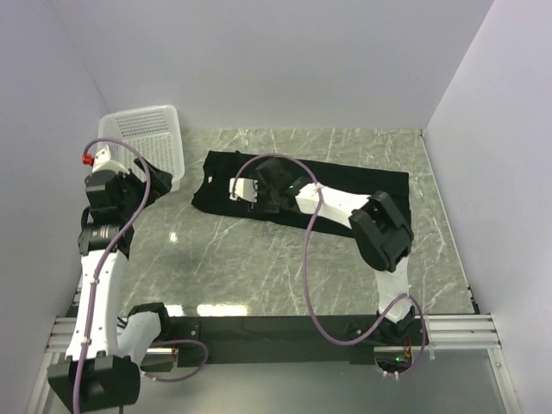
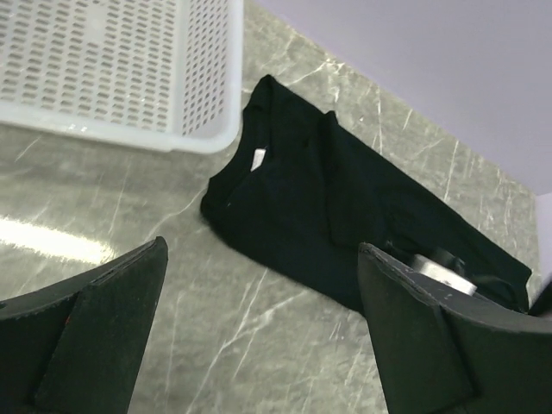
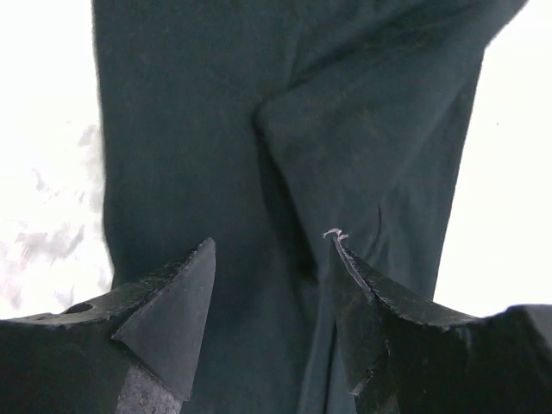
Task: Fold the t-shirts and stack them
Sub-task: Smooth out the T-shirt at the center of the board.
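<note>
Black t-shirt (image 1: 345, 185) under outstretched right tool (image 3: 272, 241), parted, left tool (image 2: 260, 250) raised beside basket (image 1: 147, 129), parted wide

Overhead view faces down; 2 wrist views share the t-shirt (image 1: 379, 181), right closest.

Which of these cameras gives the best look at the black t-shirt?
The left wrist view: the t-shirt lies nearly whole, collar and folds plain. From above, the right arm covers its middle. The right wrist view shows only dark cloth close up between its fingers.
</note>
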### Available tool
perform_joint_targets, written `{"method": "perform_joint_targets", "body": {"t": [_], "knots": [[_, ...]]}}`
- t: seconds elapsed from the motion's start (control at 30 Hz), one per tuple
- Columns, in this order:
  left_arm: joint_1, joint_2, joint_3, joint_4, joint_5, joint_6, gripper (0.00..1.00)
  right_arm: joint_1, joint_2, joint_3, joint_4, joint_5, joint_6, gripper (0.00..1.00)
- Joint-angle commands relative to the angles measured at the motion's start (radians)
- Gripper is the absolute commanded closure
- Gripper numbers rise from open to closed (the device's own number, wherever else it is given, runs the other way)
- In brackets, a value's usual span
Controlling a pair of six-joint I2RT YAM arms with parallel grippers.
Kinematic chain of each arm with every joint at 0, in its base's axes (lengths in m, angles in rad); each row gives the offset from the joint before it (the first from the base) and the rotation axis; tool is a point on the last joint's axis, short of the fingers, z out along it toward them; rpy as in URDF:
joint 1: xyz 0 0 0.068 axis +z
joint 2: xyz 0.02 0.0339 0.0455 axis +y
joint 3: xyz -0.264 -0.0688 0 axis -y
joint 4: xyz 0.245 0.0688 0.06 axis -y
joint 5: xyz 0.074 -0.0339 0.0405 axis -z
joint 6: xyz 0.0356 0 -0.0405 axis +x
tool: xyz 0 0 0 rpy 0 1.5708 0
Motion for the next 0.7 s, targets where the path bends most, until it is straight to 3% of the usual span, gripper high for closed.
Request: {"method": "perform_joint_targets", "body": {"t": [0.0,0.43,0.67], "knots": [[0.010,-0.055,-0.016,-0.033,-0.030,-0.020,0.03,0.010,0.044,0.092,0.098,0.153,-0.002,0.37],[0.010,-0.087,-0.033,-0.062,-0.019,-0.037,0.04,0.007,0.184,0.201,0.170,0.273,0.049,0.38],[0.010,-0.079,-0.032,-0.065,-0.013,-0.037,0.04,-0.050,0.243,0.336,0.096,0.297,0.228,0.42]]}}
